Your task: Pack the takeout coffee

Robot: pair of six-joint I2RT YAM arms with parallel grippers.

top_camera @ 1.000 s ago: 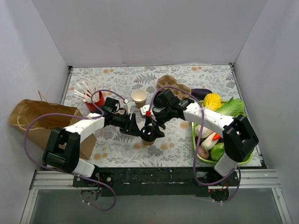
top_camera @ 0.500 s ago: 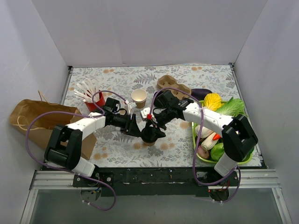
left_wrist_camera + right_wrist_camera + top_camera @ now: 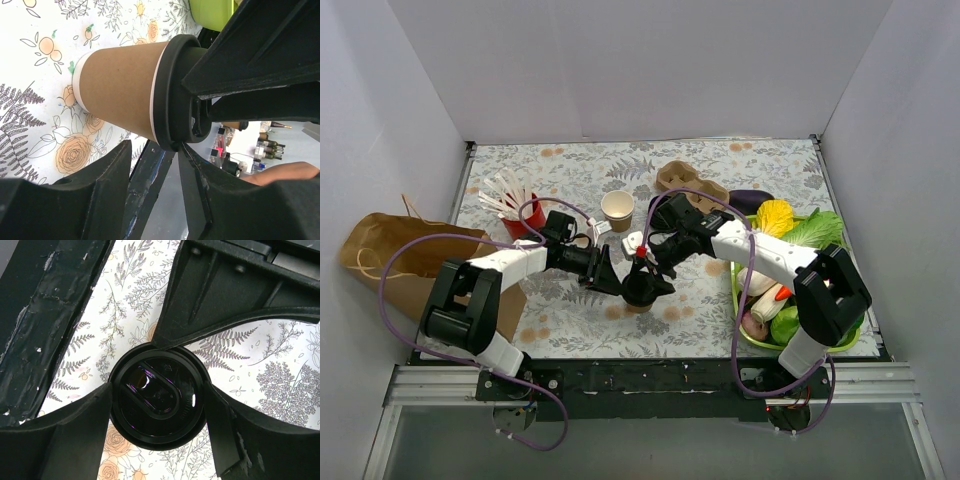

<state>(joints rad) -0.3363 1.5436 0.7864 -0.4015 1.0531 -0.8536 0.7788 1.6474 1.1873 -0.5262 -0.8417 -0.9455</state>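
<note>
1. Coffee cup (image 3: 640, 289) stands upright mid-table (image 3: 570, 170), black lid on.
2. Right claw (image 3: 158, 390) clasps the lid from above; left claw (image 3: 617, 280) is beside the cup, grip unclear.
3. Lidding looks done; packing remains, since the cup sits in neither carrier (image 3: 685, 180) nor paper bag (image 3: 390, 260).

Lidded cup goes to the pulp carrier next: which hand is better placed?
Right, probably. The right hand straddles the black lid from above, and the carrier lies just beyond that arm. The left hand meets the cup side-on, farther away.
</note>
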